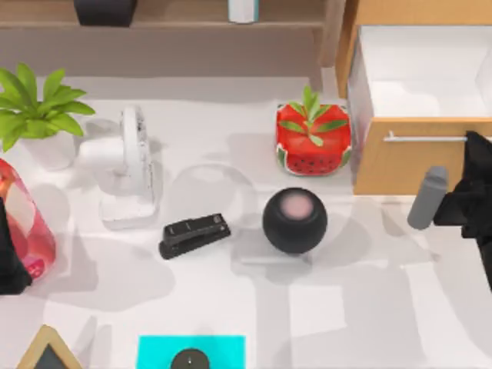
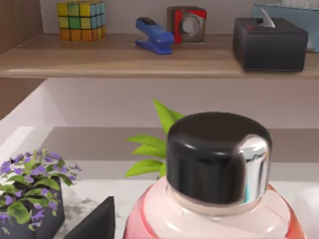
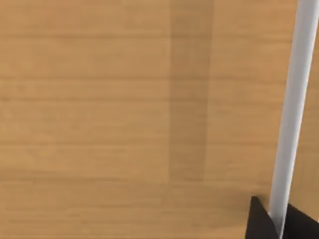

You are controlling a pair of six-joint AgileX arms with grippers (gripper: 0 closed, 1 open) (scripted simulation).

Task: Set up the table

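Right end effector (image 1: 470, 204) at right edge of top view, just below drawer front; right wrist view shows fingertips clenched on silver drawer handle (image 3: 291, 119). Handle's long axis runs left-right across open drawer (image 1: 419, 84). Left end effector (image 1: 11, 257) at left edge, grasping red bottle (image 1: 23, 219). Table (image 1: 346, 307) spans frame below.

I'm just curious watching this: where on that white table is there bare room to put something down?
The white tabletop is bare in front of the round black speaker, between the cyan mat and the table's right side. Another patch lies between the black stapler and the pink bottle. It's crowded around the white fan, green potted plant and watermelon-patterned planter.
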